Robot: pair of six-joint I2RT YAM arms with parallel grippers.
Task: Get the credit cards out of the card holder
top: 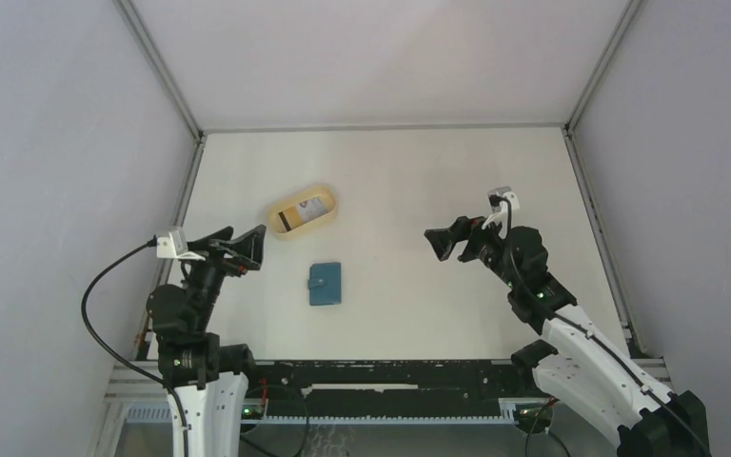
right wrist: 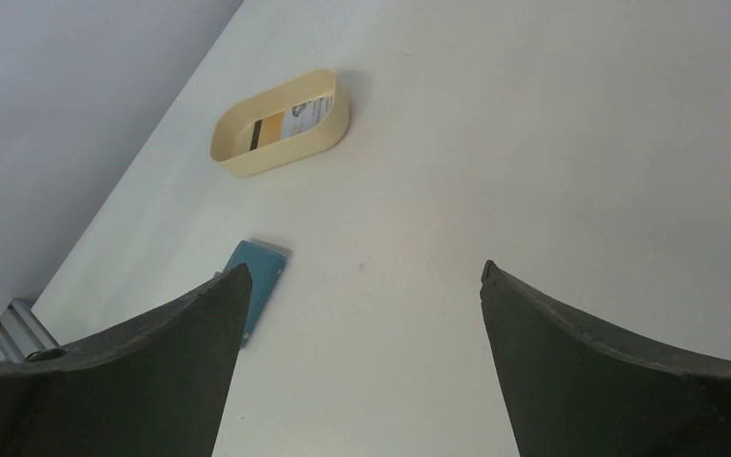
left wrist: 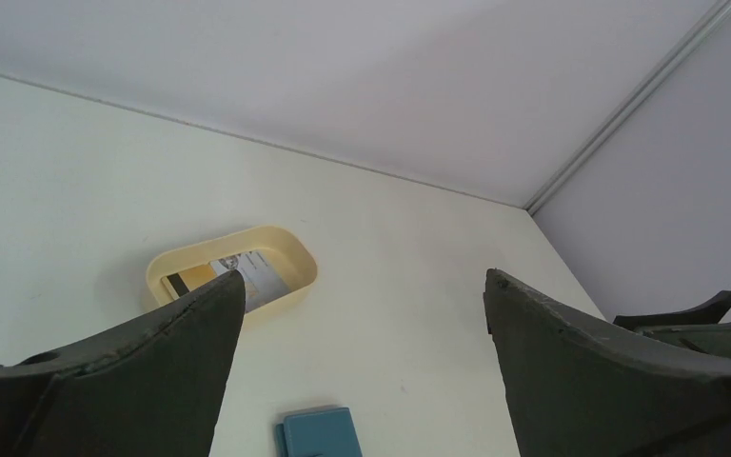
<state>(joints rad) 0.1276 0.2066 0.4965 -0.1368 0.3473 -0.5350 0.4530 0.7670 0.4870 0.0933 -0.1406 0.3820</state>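
The teal-blue card holder (top: pixel 325 284) lies closed and flat on the white table, near the middle. It also shows at the bottom of the left wrist view as the card holder (left wrist: pixel 319 433) and in the right wrist view as the card holder (right wrist: pixel 259 284), partly behind a finger. Credit cards (top: pixel 302 213) lie inside a tan oval dish (top: pixel 325 196); one has a dark stripe. My left gripper (top: pixel 250 246) hovers open to the left of the holder, holding nothing. On the holder's right, my right gripper (top: pixel 438 244) is open too and holds nothing.
The tan dish (left wrist: pixel 297 249) stands behind the holder, also seen as the dish (right wrist: pixel 328 131) from the right. Grey walls with metal rails (top: pixel 188 181) close the table on three sides. The arm bases and a black rail (top: pixel 381 381) line the near edge.
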